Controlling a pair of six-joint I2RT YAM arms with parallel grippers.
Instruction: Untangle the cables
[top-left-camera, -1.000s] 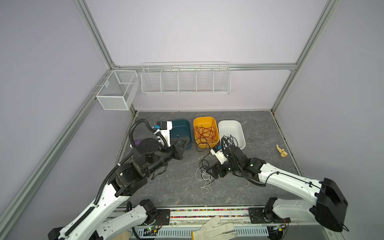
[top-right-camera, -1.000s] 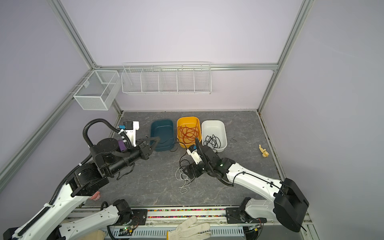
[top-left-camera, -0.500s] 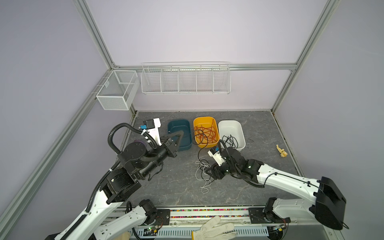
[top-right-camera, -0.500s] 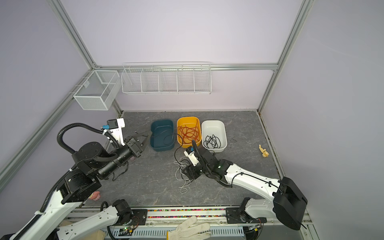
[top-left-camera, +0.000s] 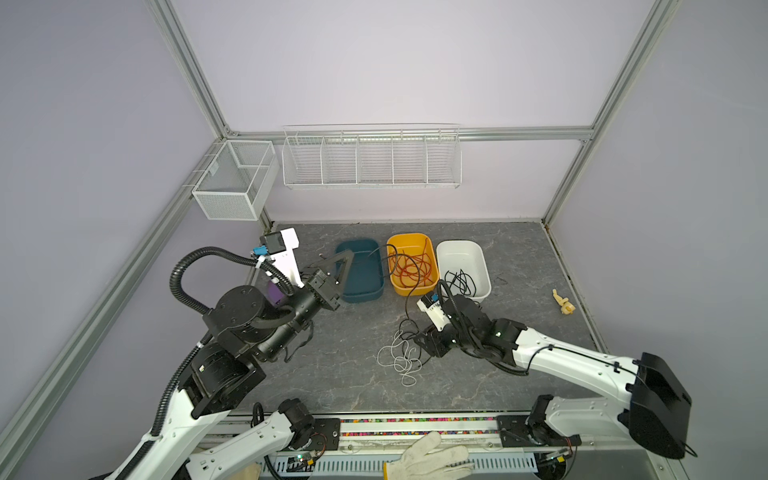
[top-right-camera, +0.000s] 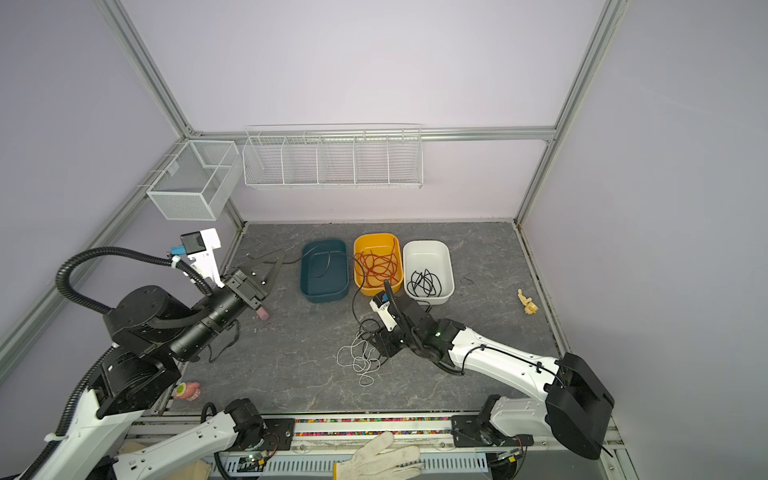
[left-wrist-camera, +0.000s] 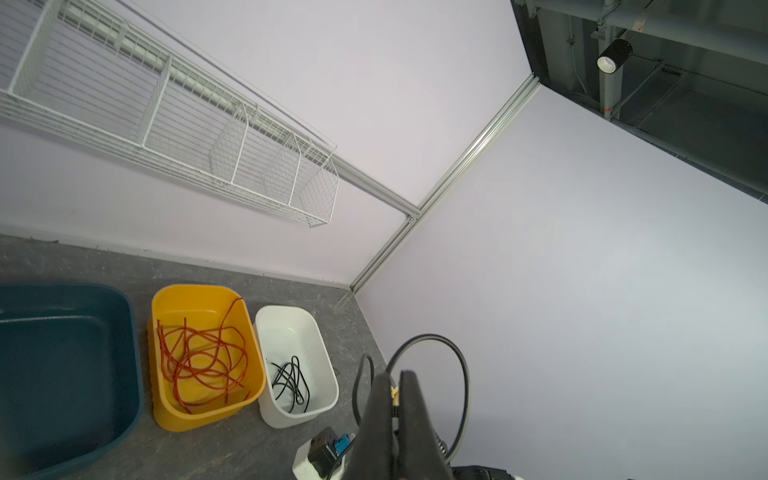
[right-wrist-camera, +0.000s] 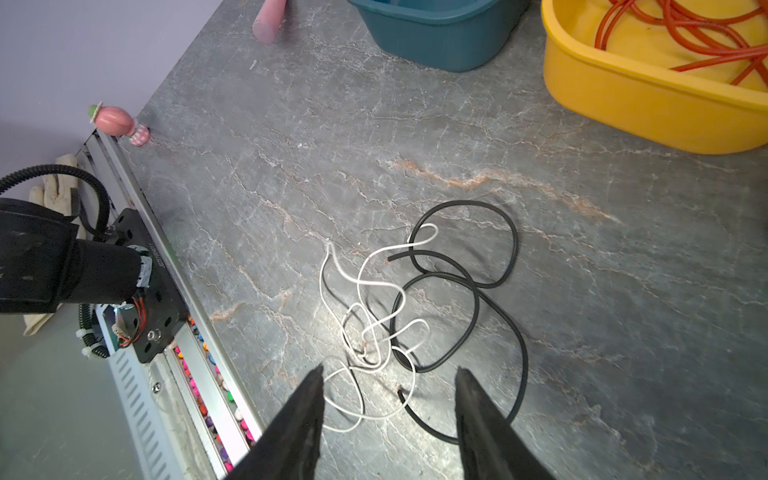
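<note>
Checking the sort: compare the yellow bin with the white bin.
The yellow bin holds red-orange cables; the white bin holds black cables. The yellow bin stands mid-row, the white bin at the row's end. Both are open, rounded tubs on the table.

Both top views overlook the whole table (top-left-camera: 332, 374); wrist cameras look close.

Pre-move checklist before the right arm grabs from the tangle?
1. Left gripper jaws shut on the black cable: ok.
2. Right gripper jaws open above the white cable: ok.
3. White cable clear of the black cable: not ok, they cross.
4. Red cables in the yellow tub: ok.
5. Black cable clear of the teal tub rim: cannot tell.
</note>
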